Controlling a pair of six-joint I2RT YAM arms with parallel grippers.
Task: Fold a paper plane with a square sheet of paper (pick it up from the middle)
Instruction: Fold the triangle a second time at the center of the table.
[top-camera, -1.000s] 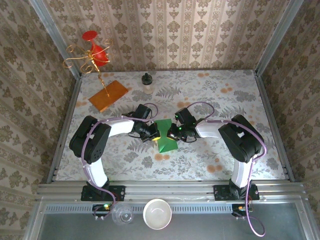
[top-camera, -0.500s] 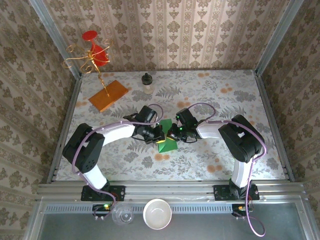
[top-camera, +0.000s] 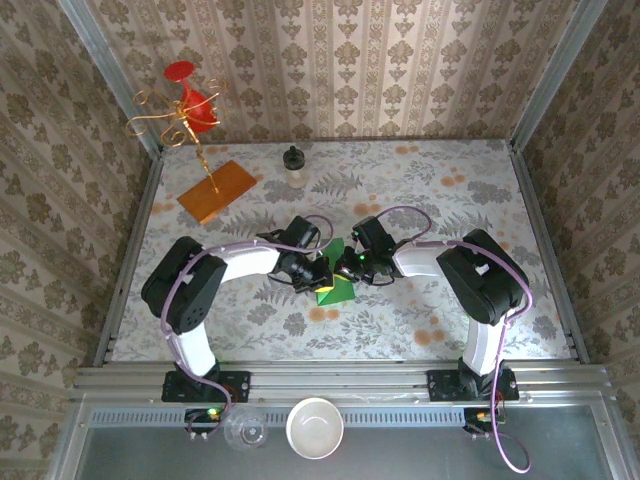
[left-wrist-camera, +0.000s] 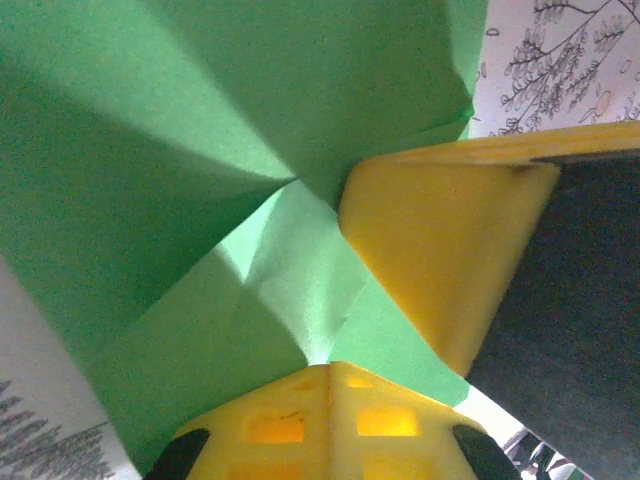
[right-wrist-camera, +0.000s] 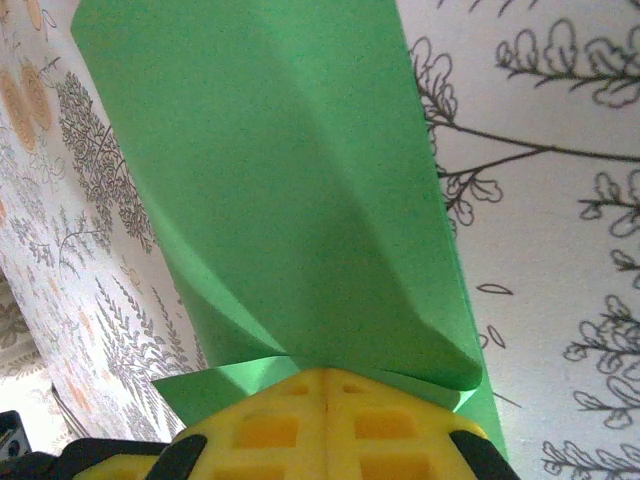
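Note:
The square sheet of paper (top-camera: 336, 287) is bright green and creased, folded on the floral table between my two grippers. My left gripper (top-camera: 321, 273) comes in from the left, its yellow fingers shut and pressing on the sheet (left-wrist-camera: 300, 300), where several creases meet at the fingertips (left-wrist-camera: 330, 372). A yellow finger of the other gripper (left-wrist-camera: 440, 260) lies close on the right in that view. My right gripper (top-camera: 344, 268) comes in from the right and is shut on a folded edge of the sheet (right-wrist-camera: 290, 200) at its tips (right-wrist-camera: 325, 374).
An orange-brown board (top-camera: 217, 190) lies at the back left under a gold wire stand (top-camera: 175, 120) with red pieces. A small dark-capped bottle (top-camera: 293, 165) stands at the back. A white bowl (top-camera: 315, 428) and a clear cup (top-camera: 243, 430) sit on the near rail.
My left gripper has moved right, closer to the right gripper. The green sheet still lies folded between the two grippers.

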